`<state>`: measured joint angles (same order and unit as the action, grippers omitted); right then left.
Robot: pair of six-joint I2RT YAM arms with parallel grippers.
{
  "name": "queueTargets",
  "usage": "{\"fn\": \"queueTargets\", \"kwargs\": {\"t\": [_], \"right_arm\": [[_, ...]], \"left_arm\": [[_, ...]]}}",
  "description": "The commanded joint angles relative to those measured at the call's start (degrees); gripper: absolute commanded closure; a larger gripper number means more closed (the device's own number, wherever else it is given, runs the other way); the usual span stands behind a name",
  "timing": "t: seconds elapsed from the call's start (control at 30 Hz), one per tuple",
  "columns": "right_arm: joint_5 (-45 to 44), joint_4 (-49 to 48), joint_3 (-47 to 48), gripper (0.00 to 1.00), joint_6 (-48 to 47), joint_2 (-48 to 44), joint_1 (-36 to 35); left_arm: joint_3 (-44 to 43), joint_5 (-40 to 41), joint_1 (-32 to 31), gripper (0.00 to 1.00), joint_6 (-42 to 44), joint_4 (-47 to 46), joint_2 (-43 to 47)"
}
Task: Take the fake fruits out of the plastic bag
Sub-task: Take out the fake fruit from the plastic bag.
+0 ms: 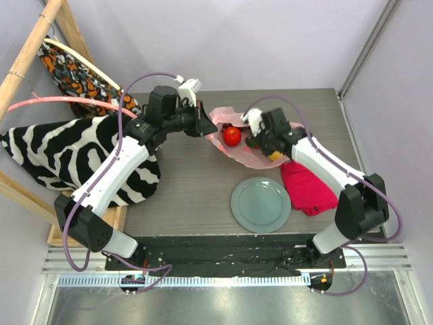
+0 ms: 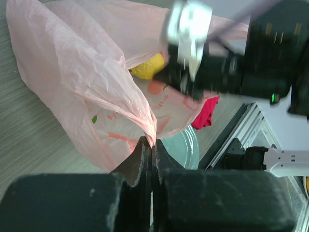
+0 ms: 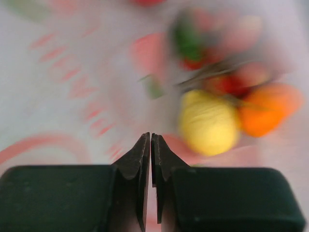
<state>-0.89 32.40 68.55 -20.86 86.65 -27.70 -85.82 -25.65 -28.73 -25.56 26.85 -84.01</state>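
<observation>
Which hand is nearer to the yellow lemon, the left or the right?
Right. The right hand has the lemon just ahead of its fingertips, slightly aside. The left hand pinches the plastic bag at its opposite edge, farther from the lemon.

lab cell, white walls (image 1: 270,40), aluminium rail (image 1: 385,258)

One plastic bag (image 1: 245,158) lies near the far edge of the table (image 1: 189,183). The fruits that can be counted are one red apple (image 1: 233,135), one yellow lemon (image 3: 208,123) and one orange-coloured fruit (image 3: 265,113); the small red ones beside them are too blurred to count. One grey-green plate (image 1: 260,204) sits by the near edge and one magenta cloth (image 1: 308,186) by the right edge. There are two grippers, the left gripper (image 2: 151,142) and the right gripper (image 3: 150,139). Past the left edge are one zebra-striped cloth (image 1: 74,152) and one patterned garment (image 1: 74,74).
</observation>
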Motion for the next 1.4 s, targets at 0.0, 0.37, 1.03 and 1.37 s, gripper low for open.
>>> {"fn": "queueTargets", "kwargs": {"t": [0.0,0.37,1.03,1.37], "right_arm": [[-4.6,-6.4,9.0,0.83,1.7,5.4,5.3],[-8.9,-12.0,17.0,0.39,5.7,19.6,9.4],[-9.9,-14.5,36.7,0.74,5.3,42.6,12.4],[6.9,-9.1,31.0,0.99,7.9,24.0,12.5]], "left_arm": [[1.0,-2.2,0.3,1.0,-0.1,-3.1,1.9],[1.5,-4.5,0.3,1.0,0.9,-3.9,1.5],[1.9,-3.2,0.3,1.0,3.3,-3.2,-1.3],[1.4,2.5,0.3,1.0,0.3,-4.3,-3.0]]}}
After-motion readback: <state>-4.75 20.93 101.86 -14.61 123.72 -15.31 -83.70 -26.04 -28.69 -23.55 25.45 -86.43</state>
